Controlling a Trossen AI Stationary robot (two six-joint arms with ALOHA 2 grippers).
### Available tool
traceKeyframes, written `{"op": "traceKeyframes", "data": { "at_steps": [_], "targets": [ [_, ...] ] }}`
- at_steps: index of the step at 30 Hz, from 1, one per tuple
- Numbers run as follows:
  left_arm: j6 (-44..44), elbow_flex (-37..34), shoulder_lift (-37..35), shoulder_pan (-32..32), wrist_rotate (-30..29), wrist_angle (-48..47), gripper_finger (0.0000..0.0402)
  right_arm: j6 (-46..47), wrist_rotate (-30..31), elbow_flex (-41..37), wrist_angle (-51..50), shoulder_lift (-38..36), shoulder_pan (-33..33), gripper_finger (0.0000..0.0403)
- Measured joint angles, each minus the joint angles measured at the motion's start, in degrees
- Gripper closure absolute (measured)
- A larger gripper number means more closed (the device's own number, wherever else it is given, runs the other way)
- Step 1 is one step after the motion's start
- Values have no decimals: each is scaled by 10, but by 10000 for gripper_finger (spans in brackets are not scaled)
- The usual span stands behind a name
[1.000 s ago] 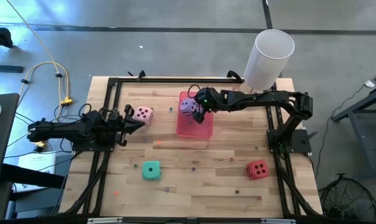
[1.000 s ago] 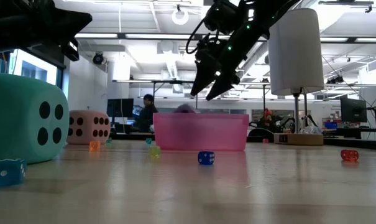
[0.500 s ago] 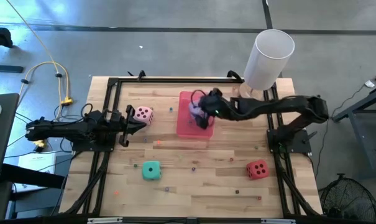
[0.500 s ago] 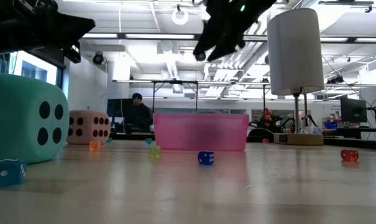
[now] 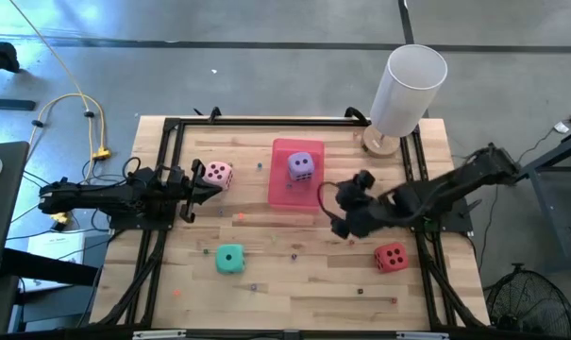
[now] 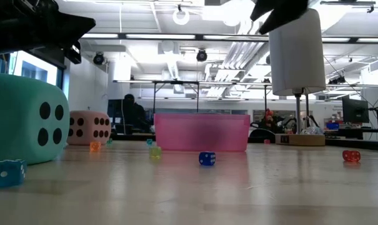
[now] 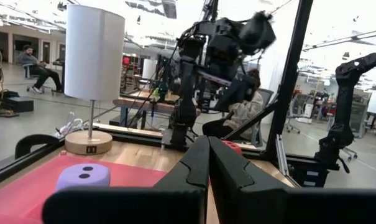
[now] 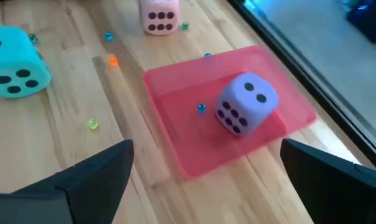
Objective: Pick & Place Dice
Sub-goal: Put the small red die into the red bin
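The purple die (image 5: 301, 166) lies in the flat pink tray (image 5: 283, 194), pips showing in the right wrist view (image 8: 247, 102). My right gripper (image 5: 346, 215) (image 8: 209, 186) hangs open above the table, between the tray and the red die (image 5: 391, 256). The red die sits on the wood near the right edge. The pale pink die (image 5: 219, 174) (image 6: 89, 128) rests on the table left of the tray. My left gripper (image 5: 206, 181) (image 7: 208, 168) is shut and raised just left of it. The teal die (image 5: 230, 258) (image 6: 23, 119) stands near the front.
A tall white cylinder on a round base (image 5: 408, 90) stands at the far right corner. Several tiny coloured dice (image 6: 206, 159) are scattered over the wood. A black frame (image 5: 172, 127) rims the table. People sit in the room beyond (image 7: 35, 62).
My right gripper has drawn back from over the tray toward the table's near right, close to the red die, and has risen out of most of the low view. The purple die stays lying in the tray.
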Motion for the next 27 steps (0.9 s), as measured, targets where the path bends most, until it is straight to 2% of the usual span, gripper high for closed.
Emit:
{"op": "traceKeyframes", "data": {
  "at_steps": [4, 9, 16, 21, 23, 27],
  "targets": [
    [0, 0, 0, 0, 0, 1, 401, 97, 70, 0, -76, -3, 47, 5],
    [2, 0, 0, 0, 0, 6, 401, 165, 77, -7, -124, -3, 67, 5],
    [2, 0, 0, 0, 0, 30, 401, 145, -62, -12, -193, -3, 69, 5],
    [2, 0, 0, 0, 0, 30, 401, 165, -158, -33, -161, -3, 78, 5],
    [2, 0, 0, 0, -1, 30, 401, 169, -181, -45, -150, -2, 83, 5],
    [2, 0, 0, 0, 0, 30, 401, 158, -188, -67, -93, -2, 88, 4]
  ]
}}
